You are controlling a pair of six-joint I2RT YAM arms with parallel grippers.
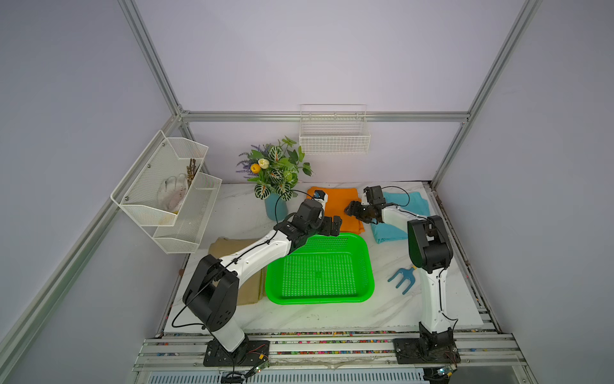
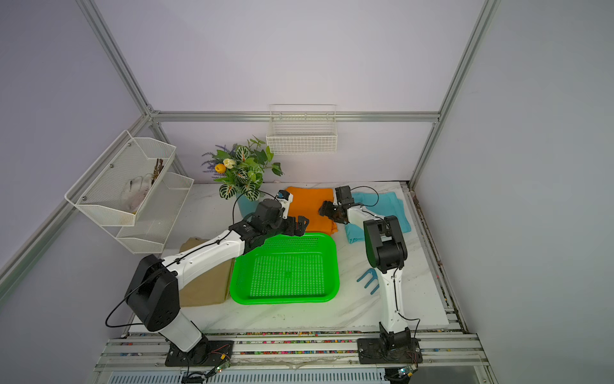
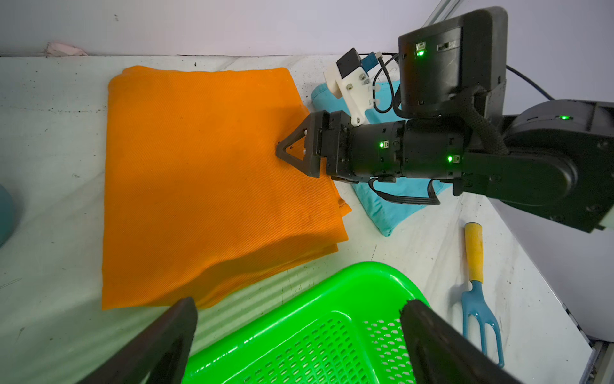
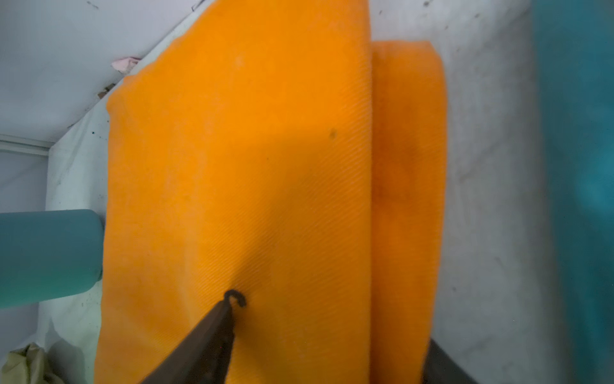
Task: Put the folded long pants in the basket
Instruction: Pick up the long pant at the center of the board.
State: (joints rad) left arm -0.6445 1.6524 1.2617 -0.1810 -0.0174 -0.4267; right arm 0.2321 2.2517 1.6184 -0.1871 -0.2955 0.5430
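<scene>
at the back of the bench (image 1: 332,319), just beyond the far rim of the green basket (image 1: 319,300) and apart from it by a strip of bare bench: folded orange pants (image 1: 337,199), flat, outside the basket; to their right, partly under the right arm, folded light blue pants (image 1: 415,202), also on the bench; at the basket's left side, partly under the left arm, folded tan pants (image 1: 226,246), just beside the basket wall.

right gripper (image 1: 350,210) at the right-hand edge of the orange pants, about midway along it; in the left wrist view, upper finger (image 3: 292,153) down on the top layer, tip dimpling the cloth; in the right wrist view, that finger on top of the orange cloth and the other at the cloth's edge, folded layers between the two; cannot tell whether pinching the cloth or only straddling it.

left gripper (image 1: 334,226) spread wide, holding nothing, above the basket's far rim, near the closest edge of the orange pants; fingers (image 3: 166,339) clear of the cloth in the left wrist view.

blue garden fork (image 3: 478,299) with yellow handle flat on the bench, right of the basket, close to the right arm; teal vase (image 1: 280,207) with flowers and leaves just left of the orange pants; white wire basket (image 1: 334,139) on the back wall; white mesh rack (image 1: 149,186) on the left wall.
</scene>
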